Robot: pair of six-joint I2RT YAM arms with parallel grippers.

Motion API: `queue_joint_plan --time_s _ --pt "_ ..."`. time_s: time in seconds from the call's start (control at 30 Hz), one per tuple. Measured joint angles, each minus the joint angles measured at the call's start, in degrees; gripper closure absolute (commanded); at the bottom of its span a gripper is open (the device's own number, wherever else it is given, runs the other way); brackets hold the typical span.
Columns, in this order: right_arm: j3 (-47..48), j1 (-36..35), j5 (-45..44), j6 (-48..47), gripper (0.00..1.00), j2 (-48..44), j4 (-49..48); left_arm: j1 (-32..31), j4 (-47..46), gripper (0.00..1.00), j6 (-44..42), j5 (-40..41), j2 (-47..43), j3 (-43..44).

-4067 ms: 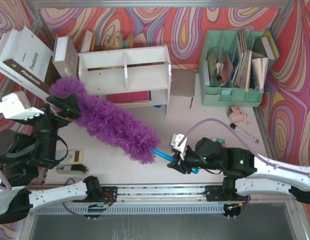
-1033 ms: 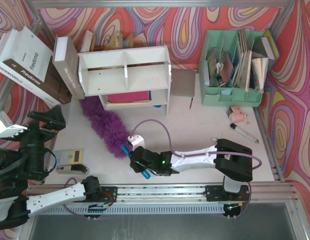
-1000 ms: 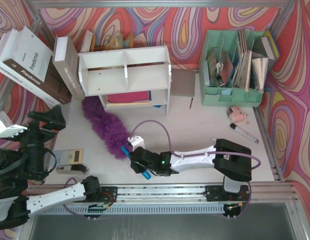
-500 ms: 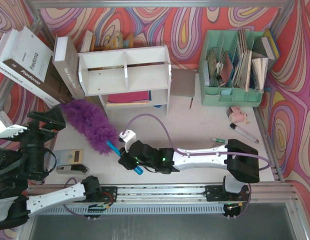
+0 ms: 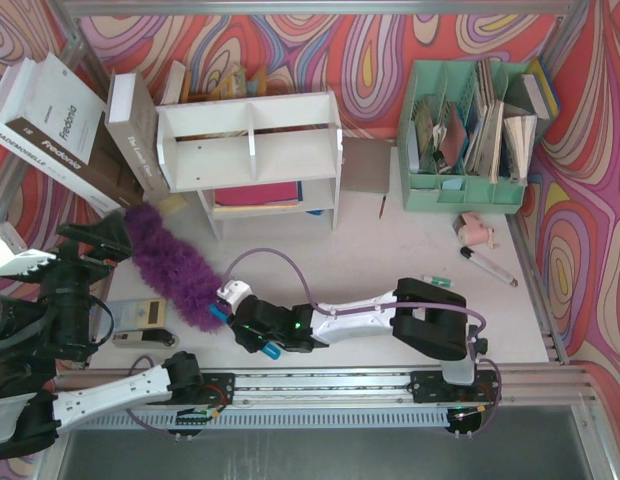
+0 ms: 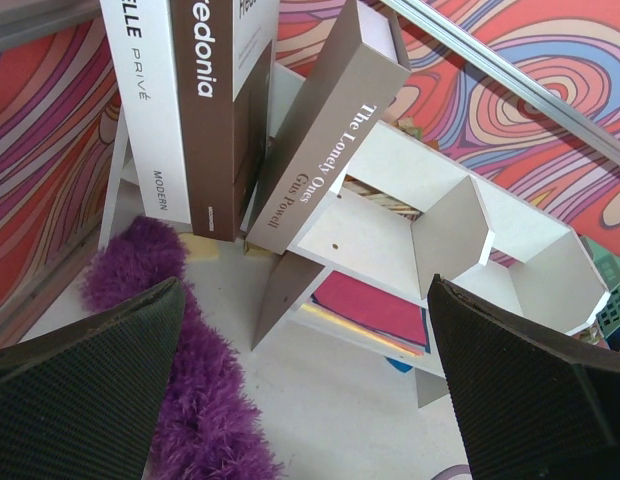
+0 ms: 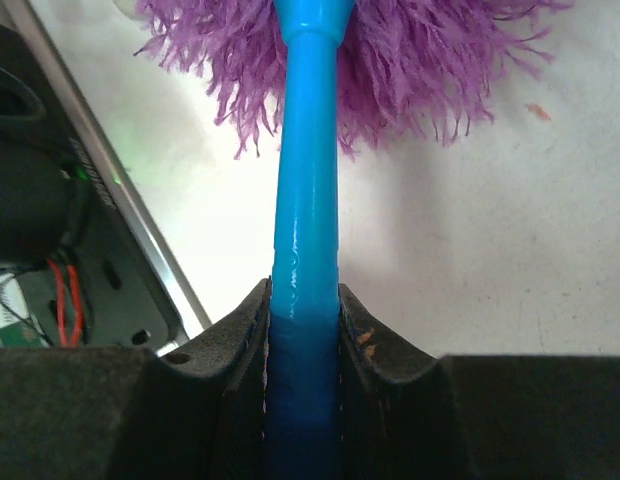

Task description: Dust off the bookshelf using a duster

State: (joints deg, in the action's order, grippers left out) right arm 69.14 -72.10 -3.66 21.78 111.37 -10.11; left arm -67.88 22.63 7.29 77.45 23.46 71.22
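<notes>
Right gripper (image 7: 305, 305) is pinching the duster (image 5: 170, 262) by its blue handle (image 7: 305, 190), 2 jaws narrow. I'm judging handle stiff, slick; plume light, floppy. Left gripper (image 6: 305, 340) is gaping wide, holding nothing.

The top view looks down; left wrist faces the bookshelf (image 6: 445, 235), right wrist closely the duster (image 7: 306, 150), seen in all.

One white bookshelf (image 5: 290, 155). One purple duster (image 5: 170, 262). One green file box (image 5: 460, 150) at the far right. Three big books at the shelf's left: a white book (image 6: 140, 100), a brown book (image 6: 215, 110), a tan book (image 6: 325, 150). One marker (image 5: 487, 266) on the surface (image 5: 390, 240) at the right. Two grippers: the left gripper (image 6: 310, 395) and the right gripper (image 7: 303, 345).
</notes>
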Motion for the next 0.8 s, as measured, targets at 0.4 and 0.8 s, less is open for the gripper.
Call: queue_joint_plan --time_s 0.4,0.8 --pt "-0.8 -0.2 -3.4 -1.9 1.00 -4.7 1.8 0.0 0.0 0.02 0.0 0.0 0.2 0.0" --pt "-0.9 -1.1 -4.4 -2.9 1.00 -5.9 -0.3 0.0 0.0 0.02 0.0 0.0 0.2 -0.7"
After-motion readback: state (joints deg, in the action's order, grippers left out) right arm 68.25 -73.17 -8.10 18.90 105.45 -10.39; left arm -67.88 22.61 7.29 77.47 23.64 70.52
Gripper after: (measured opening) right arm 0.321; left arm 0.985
